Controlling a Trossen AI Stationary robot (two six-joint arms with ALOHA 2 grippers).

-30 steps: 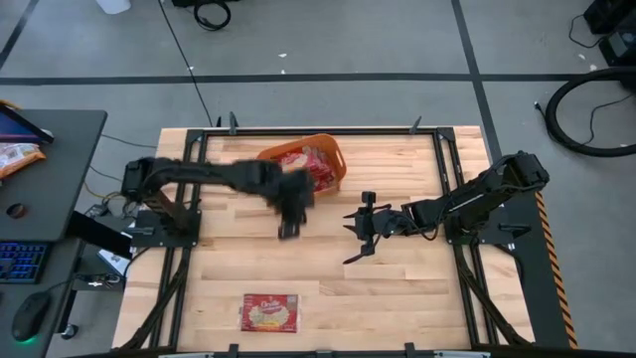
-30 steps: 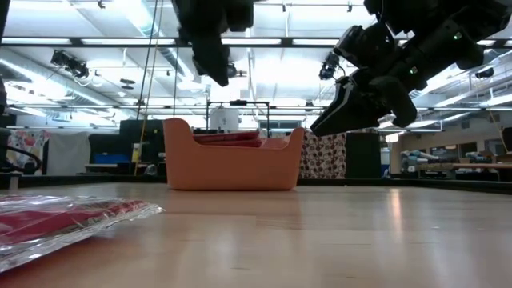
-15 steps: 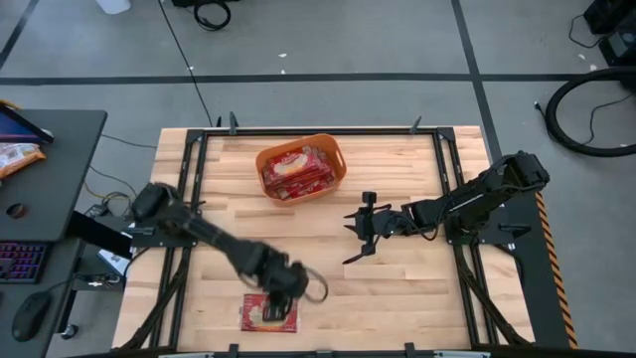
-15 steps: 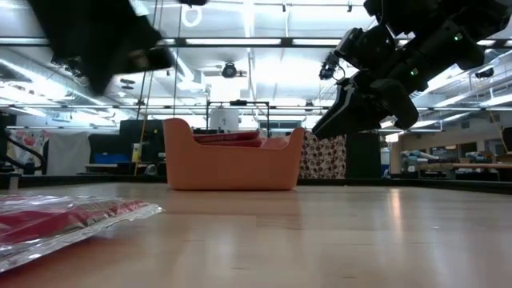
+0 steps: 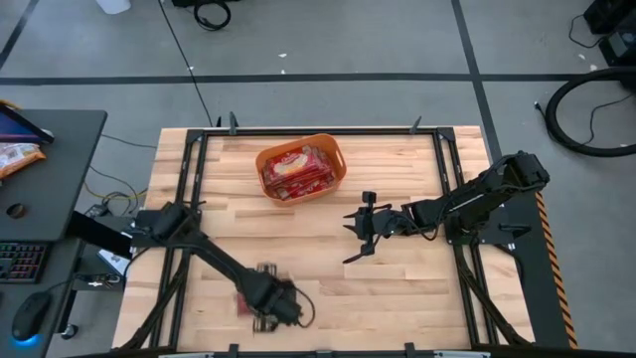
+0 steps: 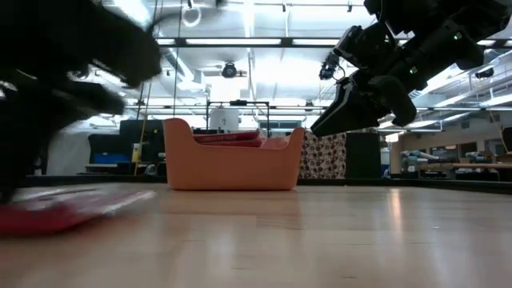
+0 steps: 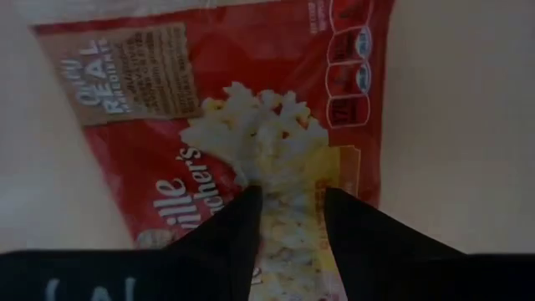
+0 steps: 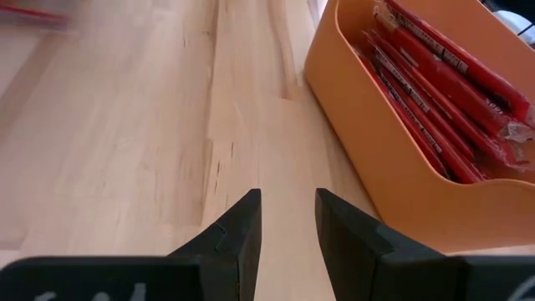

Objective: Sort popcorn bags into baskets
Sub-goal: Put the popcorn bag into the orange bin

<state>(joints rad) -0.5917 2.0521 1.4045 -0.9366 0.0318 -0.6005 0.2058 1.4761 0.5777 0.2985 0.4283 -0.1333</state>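
Note:
One red popcorn bag [image 7: 251, 125] with a cream-yellow label lies flat near the table's near edge. In the high view only a red strip of the bag [image 5: 241, 301] shows beside my left gripper [image 5: 268, 304]. That gripper is open and points down over the bag's printed middle [image 7: 288, 196]. The orange basket [image 5: 301, 166] stands near the far edge, and several red bags [image 8: 435, 92] lean inside it. My right gripper [image 5: 360, 231] is open and hovers above mid-table, to the right of the basket. My left gripper comes at the lone bag from above, pointing down, with one finger [image 7: 238, 226] on each side of the popcorn picture [image 7: 267, 142]. The bag lies flat on the table. Whether the fingertips touch it, I cannot tell.
Bare wood [image 5: 417, 288] lies between the basket and the near edge. Black frame rails [image 5: 467, 268] run along the table's sides. A dark desk [image 5: 40, 199] on the left carries a keyboard, a mouse and an orange-red packet [image 5: 15, 156].
My left arm has swung from beside the basket toward the table's near edge and come down over the lone bag, which it now mostly hides in the high view. In the low view the arm now fills the left side.

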